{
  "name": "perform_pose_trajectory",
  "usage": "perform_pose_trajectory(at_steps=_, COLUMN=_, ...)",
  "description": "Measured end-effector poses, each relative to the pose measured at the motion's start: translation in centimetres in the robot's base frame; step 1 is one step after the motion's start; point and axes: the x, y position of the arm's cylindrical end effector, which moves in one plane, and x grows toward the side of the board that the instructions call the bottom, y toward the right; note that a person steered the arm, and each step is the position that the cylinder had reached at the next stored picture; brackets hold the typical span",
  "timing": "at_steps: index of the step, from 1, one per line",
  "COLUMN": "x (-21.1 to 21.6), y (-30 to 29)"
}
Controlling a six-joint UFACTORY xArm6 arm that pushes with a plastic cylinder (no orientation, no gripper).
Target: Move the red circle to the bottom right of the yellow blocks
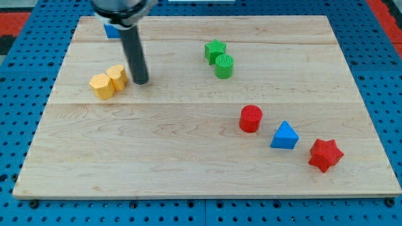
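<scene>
Camera view: the red circle (250, 118) is a short, ribbed red cylinder standing upright on the wooden bench (188, 169) — well off to the view's right and below my tip (141, 81). The tool is a bare dark rod with no jaws to part or close; it stands near-vertical, its tip just right of the two touching yellow blocks (108, 81) — whether it touches them I cannot tell.

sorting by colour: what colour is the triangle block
Blue, clearest in the camera view, between the red circle and red star.
</scene>
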Motion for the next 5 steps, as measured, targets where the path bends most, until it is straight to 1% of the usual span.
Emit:
perform_pose_trajectory(at_steps=1, x=0.1, y=11.9)
perform_pose_trajectory(at_steps=2, x=3.4, y=20.8)
perform_pose_trajectory(at_steps=3, x=7.4, y=21.1)
perform_pose_trajectory(at_steps=4, x=10.3, y=19.9)
perform_pose_trajectory(at_steps=5, x=10.3, y=16.4)
